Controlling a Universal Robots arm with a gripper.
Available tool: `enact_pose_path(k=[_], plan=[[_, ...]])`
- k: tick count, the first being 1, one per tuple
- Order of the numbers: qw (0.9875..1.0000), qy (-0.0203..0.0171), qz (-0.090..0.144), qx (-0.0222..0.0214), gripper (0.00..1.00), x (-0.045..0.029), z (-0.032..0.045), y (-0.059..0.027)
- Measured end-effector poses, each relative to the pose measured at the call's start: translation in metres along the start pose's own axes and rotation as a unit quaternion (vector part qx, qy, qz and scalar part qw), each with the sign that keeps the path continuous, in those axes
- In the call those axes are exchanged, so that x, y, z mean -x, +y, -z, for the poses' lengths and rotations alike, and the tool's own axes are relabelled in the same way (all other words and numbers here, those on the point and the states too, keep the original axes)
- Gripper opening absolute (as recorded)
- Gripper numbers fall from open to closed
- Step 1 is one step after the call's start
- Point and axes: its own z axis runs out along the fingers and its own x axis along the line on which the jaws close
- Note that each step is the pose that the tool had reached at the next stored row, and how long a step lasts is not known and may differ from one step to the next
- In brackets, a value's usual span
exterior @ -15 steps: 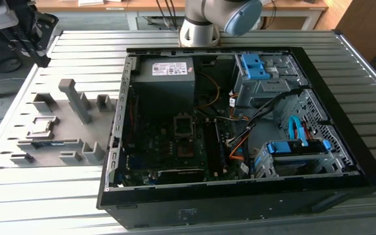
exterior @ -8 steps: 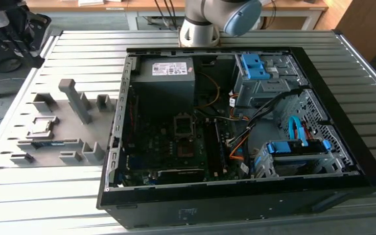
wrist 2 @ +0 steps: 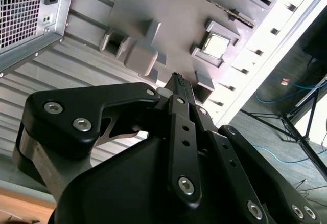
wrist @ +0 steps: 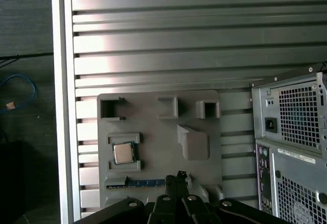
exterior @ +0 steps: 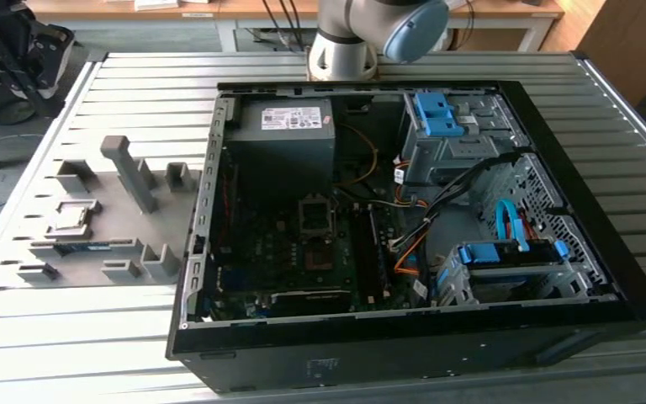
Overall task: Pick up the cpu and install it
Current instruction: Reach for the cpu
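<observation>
First wrist view: cpu (wrist: 123, 153) is lying in its fixture (wrist: 153, 124) pocket, hand (wrist: 177, 178) is hovering nearby, pressed together and empty; pickup and install are both pending.

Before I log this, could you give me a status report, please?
Gripper off the cpu, jaws shut, empty. Cpu sits in fixture plate pocket. Nothing blocking.

The arm (exterior: 352, 42) was cut off by the exterior view's upper edge. In the first wrist view the gripper (wrist: 179, 176) hid one edge of the fixture plate (wrist: 158, 155); the computer case (wrist: 291, 147) was cut off.
</observation>
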Motion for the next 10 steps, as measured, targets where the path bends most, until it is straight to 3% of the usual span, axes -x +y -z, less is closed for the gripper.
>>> enact_pose_path(k=[10], plan=[[1.0, 0.0, 0.0, 0.0, 0.1, -0.0176, -0.0003, -0.0013]])
